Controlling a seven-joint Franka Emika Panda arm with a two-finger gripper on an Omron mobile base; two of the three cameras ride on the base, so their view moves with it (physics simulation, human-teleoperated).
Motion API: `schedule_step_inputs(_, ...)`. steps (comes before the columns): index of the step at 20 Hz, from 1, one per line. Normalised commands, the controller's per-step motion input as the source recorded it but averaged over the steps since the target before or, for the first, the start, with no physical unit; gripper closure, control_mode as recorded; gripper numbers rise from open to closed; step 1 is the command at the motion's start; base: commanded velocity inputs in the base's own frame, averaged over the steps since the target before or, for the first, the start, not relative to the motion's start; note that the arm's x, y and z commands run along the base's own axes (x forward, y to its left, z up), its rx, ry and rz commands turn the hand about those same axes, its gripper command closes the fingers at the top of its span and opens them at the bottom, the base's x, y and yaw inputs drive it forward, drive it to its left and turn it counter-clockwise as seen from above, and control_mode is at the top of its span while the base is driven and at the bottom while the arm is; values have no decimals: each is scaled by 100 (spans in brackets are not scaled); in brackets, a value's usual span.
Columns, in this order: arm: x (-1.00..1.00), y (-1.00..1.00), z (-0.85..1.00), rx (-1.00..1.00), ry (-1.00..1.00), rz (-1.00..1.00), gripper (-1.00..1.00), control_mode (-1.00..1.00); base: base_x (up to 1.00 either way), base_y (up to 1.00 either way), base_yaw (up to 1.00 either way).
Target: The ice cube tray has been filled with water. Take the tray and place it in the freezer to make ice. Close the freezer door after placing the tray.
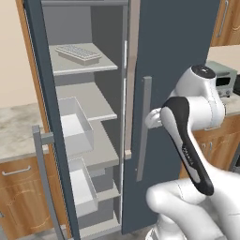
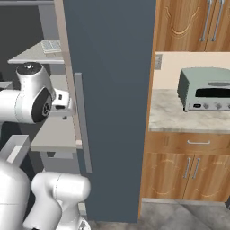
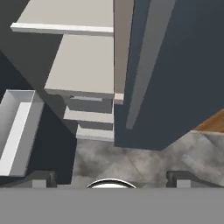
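though flat on the top shelf point(image 1: 101, 65) — ice cube tray point(image 1: 78, 53), long axis left-right

The scene holds one ice cube tray point(image 1: 78, 53), one freezer point(image 1: 89, 101) with its one freezer door point(image 1: 47, 117) open, two pale door bins point(image 1: 75, 125), one plain right door point(image 1: 173, 70) and one toaster point(image 2: 205, 89).

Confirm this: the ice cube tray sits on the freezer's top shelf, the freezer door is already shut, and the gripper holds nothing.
Not quite. The freezer door stands open, as the left base view shows. The ice cube tray does lie on the freezer's top shelf, and the gripper holds nothing.
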Motion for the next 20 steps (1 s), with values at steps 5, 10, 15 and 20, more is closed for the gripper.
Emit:
schedule_step_inputs(5, -37, 0, -9, 6, 3, -5, -100, 100, -20, 0, -2)
schedule_step_inputs(10, 0, 0, 0, 0, 0, 0, -100, 100, -78, 1, -6)
schedule_step_inputs(15, 0, 0, 0, 0, 0, 0, -100, 100, -48, 10, 0)
schedule_step_inputs(20, 0, 0, 0, 0, 0, 0, -100, 100, -49, 49, 9)
